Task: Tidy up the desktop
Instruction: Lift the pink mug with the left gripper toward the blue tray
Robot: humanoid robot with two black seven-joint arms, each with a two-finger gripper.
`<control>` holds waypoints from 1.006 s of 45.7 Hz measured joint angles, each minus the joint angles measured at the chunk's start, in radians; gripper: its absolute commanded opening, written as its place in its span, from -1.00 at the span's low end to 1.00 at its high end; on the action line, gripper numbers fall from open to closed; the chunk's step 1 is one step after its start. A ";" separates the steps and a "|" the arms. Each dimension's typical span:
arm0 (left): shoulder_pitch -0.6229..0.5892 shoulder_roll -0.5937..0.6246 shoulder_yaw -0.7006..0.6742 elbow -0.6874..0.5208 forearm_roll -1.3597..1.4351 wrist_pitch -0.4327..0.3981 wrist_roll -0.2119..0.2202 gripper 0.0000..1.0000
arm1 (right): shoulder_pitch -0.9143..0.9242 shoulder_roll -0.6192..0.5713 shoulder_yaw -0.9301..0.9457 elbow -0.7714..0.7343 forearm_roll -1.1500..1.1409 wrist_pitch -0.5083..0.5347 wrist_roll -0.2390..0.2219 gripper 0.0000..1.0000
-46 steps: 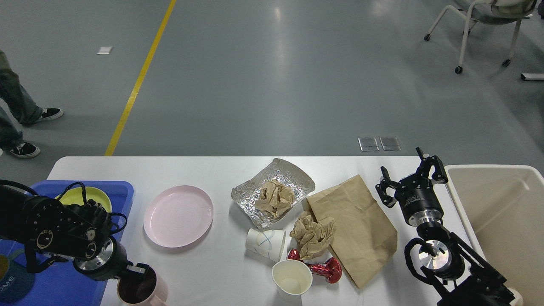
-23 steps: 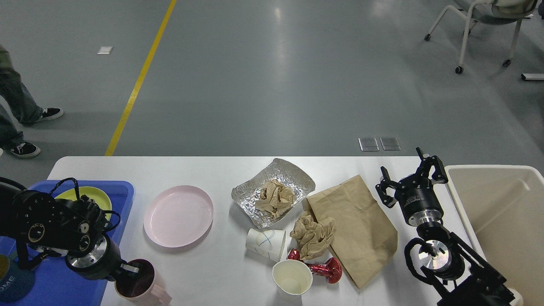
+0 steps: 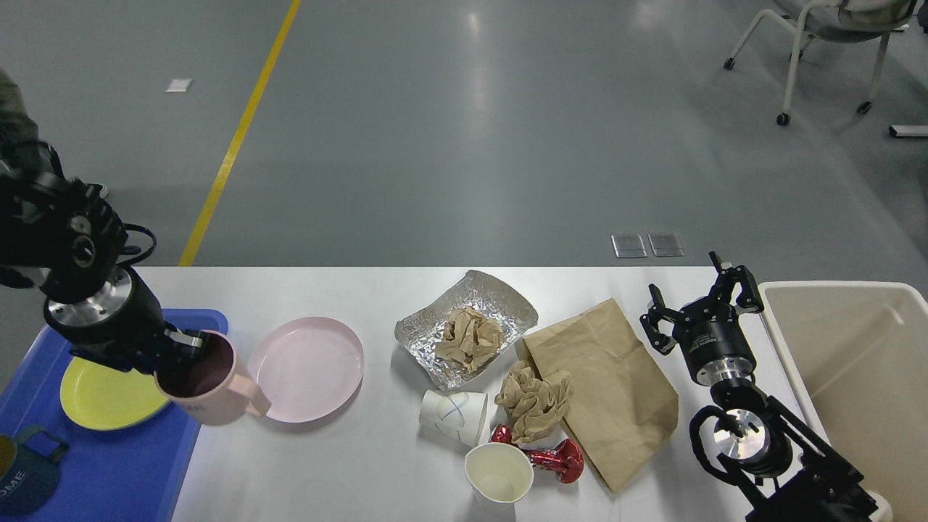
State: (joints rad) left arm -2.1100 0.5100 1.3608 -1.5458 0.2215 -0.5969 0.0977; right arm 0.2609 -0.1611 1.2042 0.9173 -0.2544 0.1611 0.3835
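Note:
The white desktop (image 3: 362,464) spans the view. My left gripper (image 3: 185,349) is shut on the rim of a pink mug (image 3: 210,384) and holds it lifted above the right edge of the blue tray (image 3: 116,471). My right gripper (image 3: 699,301) is open and empty, raised at the right, beside a brown paper bag (image 3: 609,391). On the desktop lie a pink plate (image 3: 304,367), a foil tray (image 3: 467,326) holding crumpled brown paper (image 3: 467,337), another crumpled brown paper (image 3: 533,402), a tipped paper cup (image 3: 453,415), an upright paper cup (image 3: 498,473) and a red foil wrapper (image 3: 554,458).
The blue tray holds a yellow plate (image 3: 101,395) and a dark blue mug (image 3: 25,471). A beige bin (image 3: 859,377) stands at the right end of the desktop. Grey floor with a yellow line lies beyond; a chair (image 3: 826,43) stands far right.
My left gripper lifted the pink mug from the front edge of the desktop and carried it up and back, to beside the pink plate. The right arm has not moved.

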 measured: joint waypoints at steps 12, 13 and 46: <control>-0.296 -0.146 0.116 -0.008 -0.240 -0.131 -0.009 -1.00 | 0.000 0.000 0.000 0.000 0.000 0.000 0.000 1.00; -0.313 -0.169 0.124 -0.008 -0.265 -0.139 -0.013 -1.00 | 0.000 0.000 0.000 0.000 0.000 0.000 0.000 1.00; -0.425 -0.284 0.193 -0.035 -0.537 -0.179 -0.028 -1.00 | 0.000 0.000 0.000 0.000 0.001 0.000 0.000 1.00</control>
State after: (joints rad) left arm -2.5354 0.2263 1.5534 -1.5812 -0.3157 -0.7754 0.0694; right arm 0.2608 -0.1611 1.2041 0.9173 -0.2535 0.1611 0.3835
